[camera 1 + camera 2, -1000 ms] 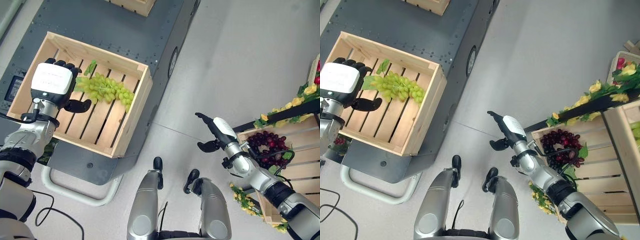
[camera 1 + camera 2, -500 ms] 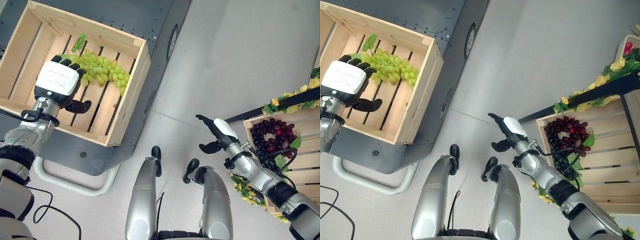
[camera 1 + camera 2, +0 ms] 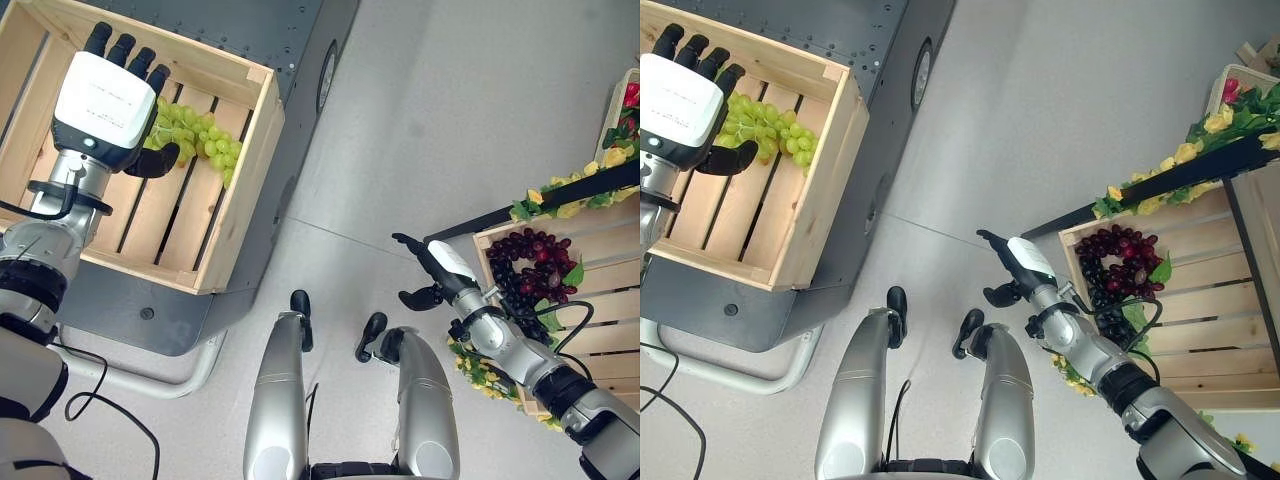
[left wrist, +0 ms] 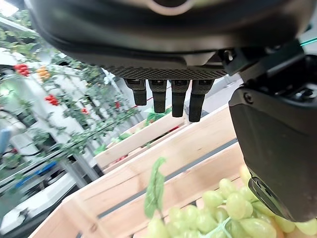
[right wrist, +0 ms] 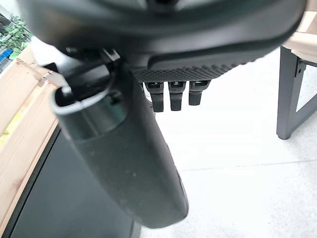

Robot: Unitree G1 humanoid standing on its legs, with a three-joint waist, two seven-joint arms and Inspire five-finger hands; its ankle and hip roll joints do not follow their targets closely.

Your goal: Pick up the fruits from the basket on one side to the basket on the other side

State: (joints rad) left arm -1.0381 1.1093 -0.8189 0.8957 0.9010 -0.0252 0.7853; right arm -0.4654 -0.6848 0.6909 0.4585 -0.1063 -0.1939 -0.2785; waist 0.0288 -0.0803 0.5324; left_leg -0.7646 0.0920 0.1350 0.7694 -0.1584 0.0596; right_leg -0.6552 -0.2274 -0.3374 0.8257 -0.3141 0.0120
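Observation:
A bunch of green grapes (image 3: 196, 134) lies on the slats of the pale wooden crate (image 3: 246, 190) at the left. My left hand (image 3: 105, 92) hovers over the bunch's left end, open, its straight fingers (image 4: 171, 100) reaching toward the crate's far wall and its thumb just above the green grapes (image 4: 219, 214). At the right, a bunch of dark red grapes (image 3: 536, 266) rests in a second wooden crate (image 3: 600, 300). My right hand (image 3: 436, 269) hangs open over the floor just left of that crate, holding nothing, fingers (image 5: 171, 96) straight.
The left crate sits on a dark grey metal cart (image 3: 240, 30) with a white tube frame (image 3: 150, 375) at its base. A black rail with yellow flowers (image 3: 570, 195) crosses above the right crate, and red fruit (image 3: 630, 95) sits beyond it. Grey floor (image 3: 440, 120) lies between.
My left hand has moved toward the crate's far wall; the bunch stays on the slats. The camera has shifted. The right hand has shifted and come down a little.

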